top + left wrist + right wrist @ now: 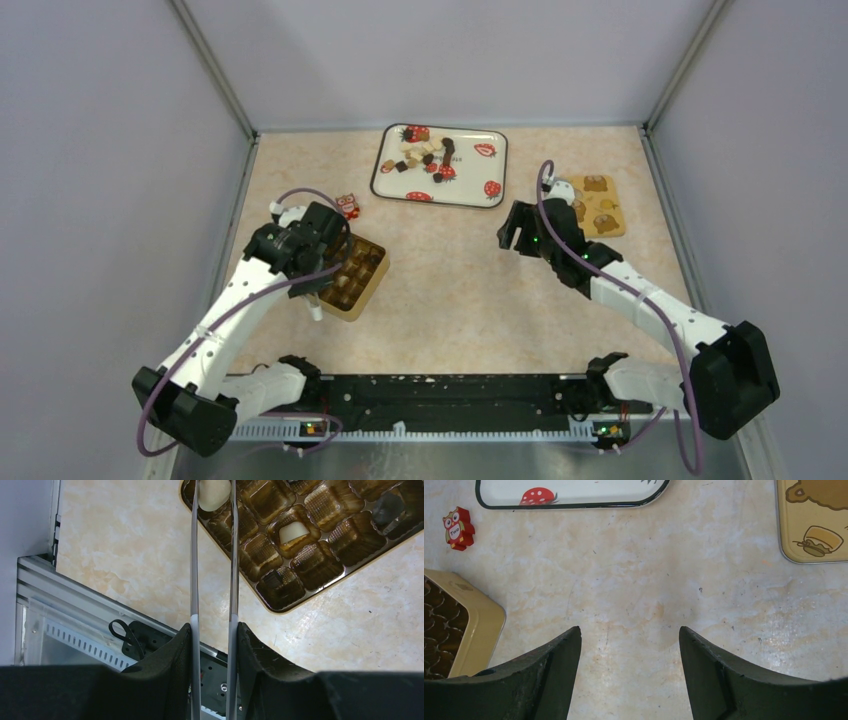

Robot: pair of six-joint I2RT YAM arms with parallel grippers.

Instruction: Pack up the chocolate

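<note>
The chocolate lies heaped on a white strawberry-print tray at the back. My left gripper is shut on a pair of thin grey tongs. The tongs' tips pinch one cream-white piece over the corner of a yellow box. The box holds a brown insert with many cells. One cell holds a white piece, and dark pieces sit in others. My right gripper is open over bare table, nothing between its fingers.
A yellow lid with brown bears lies at the right, beside my right arm. A small red owl figure stands behind the box. The black base rail runs along the near edge. Walls close in on three sides.
</note>
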